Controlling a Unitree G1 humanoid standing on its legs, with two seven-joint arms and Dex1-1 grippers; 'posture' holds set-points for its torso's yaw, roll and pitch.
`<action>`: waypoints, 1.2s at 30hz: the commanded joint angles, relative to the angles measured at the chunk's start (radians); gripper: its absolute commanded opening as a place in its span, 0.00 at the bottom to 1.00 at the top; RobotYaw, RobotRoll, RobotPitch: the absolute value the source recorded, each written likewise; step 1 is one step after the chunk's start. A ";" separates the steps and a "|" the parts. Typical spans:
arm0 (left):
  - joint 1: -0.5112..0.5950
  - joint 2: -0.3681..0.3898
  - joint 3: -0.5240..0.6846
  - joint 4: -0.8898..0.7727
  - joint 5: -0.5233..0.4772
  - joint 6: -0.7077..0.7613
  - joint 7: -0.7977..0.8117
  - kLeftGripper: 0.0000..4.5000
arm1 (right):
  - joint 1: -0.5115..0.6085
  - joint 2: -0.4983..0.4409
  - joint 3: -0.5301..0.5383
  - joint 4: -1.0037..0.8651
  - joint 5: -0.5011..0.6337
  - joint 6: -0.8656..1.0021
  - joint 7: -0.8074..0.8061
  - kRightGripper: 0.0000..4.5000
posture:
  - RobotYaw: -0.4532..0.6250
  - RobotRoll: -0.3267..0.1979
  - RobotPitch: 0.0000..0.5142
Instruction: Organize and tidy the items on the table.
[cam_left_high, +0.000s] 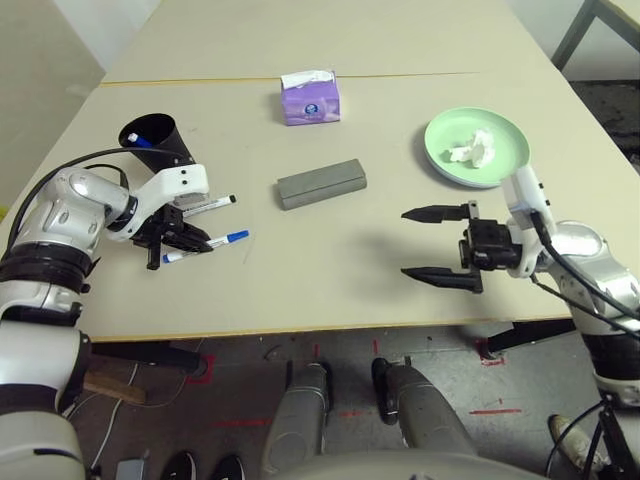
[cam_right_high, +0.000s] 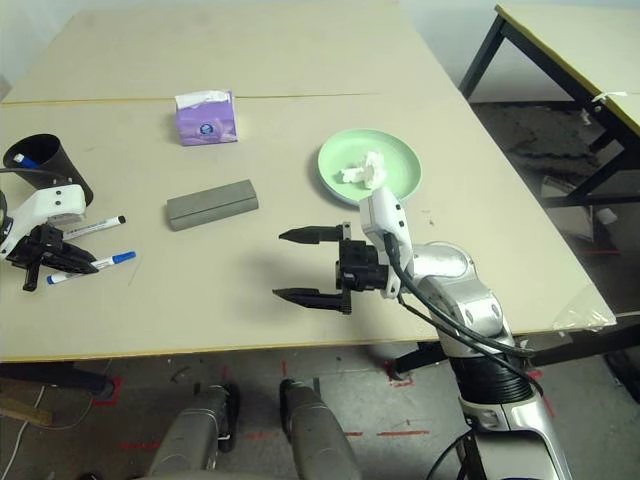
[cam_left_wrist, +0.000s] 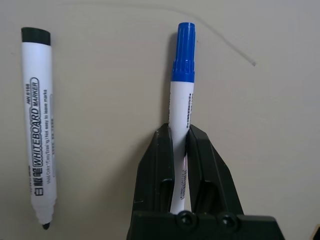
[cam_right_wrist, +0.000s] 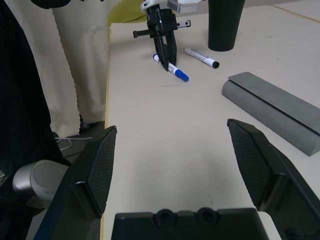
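My left gripper (cam_left_wrist: 180, 133) is shut on the white barrel of the blue-capped marker (cam_left_wrist: 183, 55), which lies flat on the table (cam_left_high: 300, 280) at the front left. The black-capped marker (cam_left_high: 210, 204) lies loose just beyond it. Behind both stands the black cup (cam_left_high: 155, 140) with something blue inside. The grey glasses case (cam_left_high: 321, 183) lies mid-table. A crumpled white tissue (cam_left_high: 472, 148) rests on the light-green plate (cam_left_high: 512, 128) at the right. Near the front right, my right gripper (cam_left_high: 404, 243) hovers open and holds nothing.
A purple tissue box (cam_left_high: 311, 97) stands behind the glasses case, near the yellowish seam (cam_left_high: 420, 75). A second, dark-legged table (cam_right_high: 560, 30) is off to the far right. The table's front edge runs close to both grippers.
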 joint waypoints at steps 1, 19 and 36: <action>0.023 0.015 0.022 -0.041 -0.030 0.051 -0.048 0.06 | -0.006 0.001 0.007 0.011 0.001 -0.002 0.007 1.00 | 0.36 0.62 0.38; -0.293 0.040 0.401 0.159 -0.358 0.442 0.276 0.06 | -0.061 0.024 0.018 0.075 -0.011 -0.010 0.011 1.00 | 0.43 0.62 0.36; -0.431 0.007 0.518 0.505 -0.345 0.217 0.534 0.06 | -0.034 0.033 0.017 0.041 -0.017 -0.004 -0.011 1.00 | 0.40 0.62 0.32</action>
